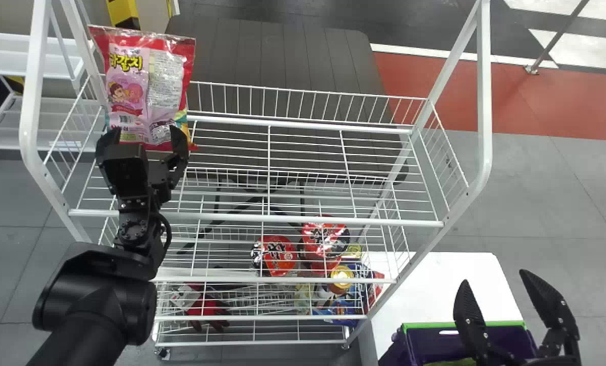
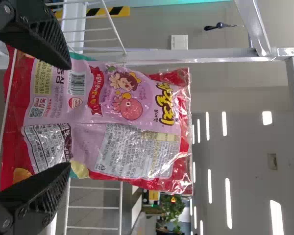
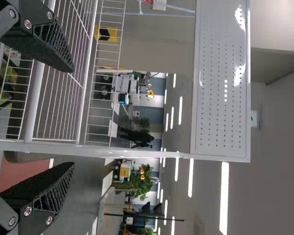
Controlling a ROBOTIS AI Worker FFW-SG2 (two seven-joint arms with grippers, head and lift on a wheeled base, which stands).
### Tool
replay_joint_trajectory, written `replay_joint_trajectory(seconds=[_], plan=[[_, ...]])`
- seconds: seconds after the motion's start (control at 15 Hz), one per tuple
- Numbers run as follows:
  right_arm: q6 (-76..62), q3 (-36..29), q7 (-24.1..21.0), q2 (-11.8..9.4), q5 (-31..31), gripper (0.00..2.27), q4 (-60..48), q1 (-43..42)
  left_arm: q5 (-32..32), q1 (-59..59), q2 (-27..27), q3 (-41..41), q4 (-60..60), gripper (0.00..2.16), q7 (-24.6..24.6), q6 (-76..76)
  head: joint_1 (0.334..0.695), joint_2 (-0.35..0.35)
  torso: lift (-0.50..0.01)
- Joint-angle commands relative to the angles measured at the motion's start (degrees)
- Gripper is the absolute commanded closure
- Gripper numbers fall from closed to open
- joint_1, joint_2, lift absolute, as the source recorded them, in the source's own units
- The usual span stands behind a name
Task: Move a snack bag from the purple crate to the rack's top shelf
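Placing looks all but done: the snack bag [image 1: 153,89] is upright at the left end of the rack's top shelf [image 1: 282,219], and the left gripper [image 1: 145,133] has its jaws spread at the bag's lower part. Next, it should back straight out—without dragging the bag. The head view adds the purple crate [image 1: 506,323] near the right gripper [image 1: 494,277], jaws also parted; the right wrist view adds a perforated panel [image 3: 223,78].

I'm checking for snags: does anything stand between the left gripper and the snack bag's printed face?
Nothing visible does: the left gripper is open right at the snack bag, by the top shelf's left end.
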Motion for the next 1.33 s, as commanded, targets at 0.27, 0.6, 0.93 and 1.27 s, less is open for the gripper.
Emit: replay_joint_trajectory(seconds=[0.27,0.6,0.93,1.27], plan=[[0.0,0.0,0.0,0.2,0.4,0.15,0.3,-0.4,-0.1,8.7,0.7,0.3,-13.4,0.07,-0.3,4.1,0.695,-0.161,-0.001],[6.3,-0.2,-0.2,0.5,0.9,0.15,-6.2,0.2,-1.3,27.5,5.0,0.5,-43.9,0.07,-1.6,16.5,0.695,-0.176,-0.001],[12.7,1.1,-3.5,1.1,0.9,0.17,-16.0,2.2,-5.5,43.8,8.2,0.8,-60.7,0.07,0.2,17.7,0.695,-0.167,-0.001],[27.2,5.3,-7.0,1.4,3.0,0.17,-25.7,3.8,-5.1,53.5,10.3,1.6,-65.5,0.07,1.1,11.7,0.695,-0.115,-0.001]])
